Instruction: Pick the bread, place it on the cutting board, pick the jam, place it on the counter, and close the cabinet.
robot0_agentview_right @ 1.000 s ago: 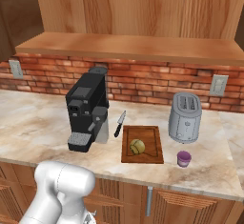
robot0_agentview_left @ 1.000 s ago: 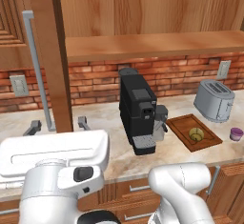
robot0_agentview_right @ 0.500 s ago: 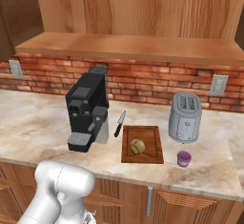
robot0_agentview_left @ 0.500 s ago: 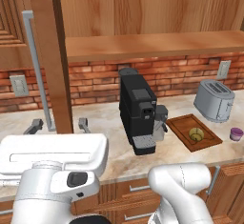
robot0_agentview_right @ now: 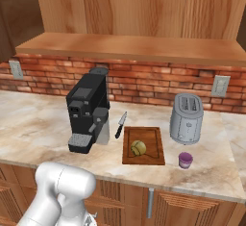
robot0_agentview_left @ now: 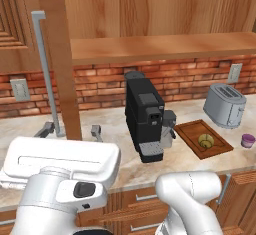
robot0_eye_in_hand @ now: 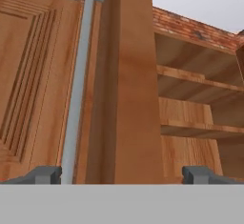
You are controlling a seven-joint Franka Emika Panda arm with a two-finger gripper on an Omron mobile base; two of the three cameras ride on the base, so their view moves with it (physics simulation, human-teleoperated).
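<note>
Wooden cabinet (robot0_agentview_left: 62, 64) door moved slightly; pincer (robot0_agentview_left: 71, 130) still spread open.

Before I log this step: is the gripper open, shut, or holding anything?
Gripper: open, jaws spread wide, holding nothing, straddling the cabinet door's edge.

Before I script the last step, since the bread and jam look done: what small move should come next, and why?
Probably push the open cabinet door sideways toward closing. The bread sits on the cutting board, the jam on the counter, and the open end effector straddles the door's edge, shelves showing beside it.
</note>
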